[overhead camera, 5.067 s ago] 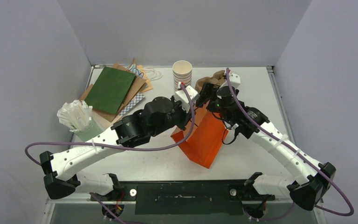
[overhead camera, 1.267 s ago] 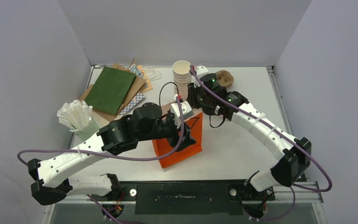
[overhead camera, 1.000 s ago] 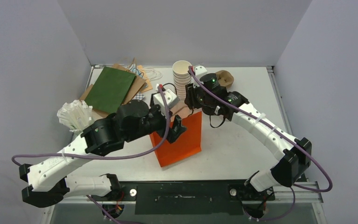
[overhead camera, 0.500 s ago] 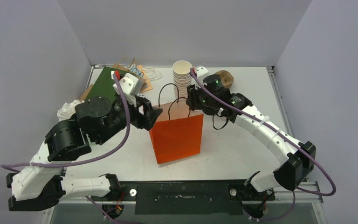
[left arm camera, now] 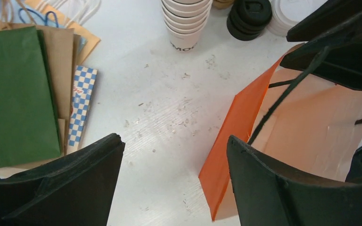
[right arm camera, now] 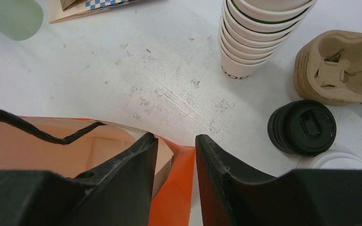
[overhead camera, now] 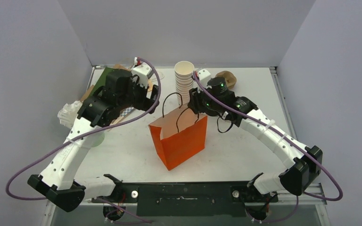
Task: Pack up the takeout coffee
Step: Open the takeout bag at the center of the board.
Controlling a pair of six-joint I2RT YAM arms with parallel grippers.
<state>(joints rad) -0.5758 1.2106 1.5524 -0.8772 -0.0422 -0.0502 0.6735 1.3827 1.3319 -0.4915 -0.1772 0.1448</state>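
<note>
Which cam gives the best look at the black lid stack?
Right wrist: the whole black lid stack shows from above, top lid's moulding clear, beside the white lids. Left wrist catches the stack at the frame's top edge, smaller and cropped. Top external: the right arm covers that spot, so it can't be made out.

The white table (overhead camera: 127, 155) bears an orange bag (overhead camera: 181, 141), stacked cups (overhead camera: 184, 77), flat paper bags (left arm camera: 14, 94), lids (right arm camera: 301, 127) and cup carriers (right arm camera: 339, 66).
</note>
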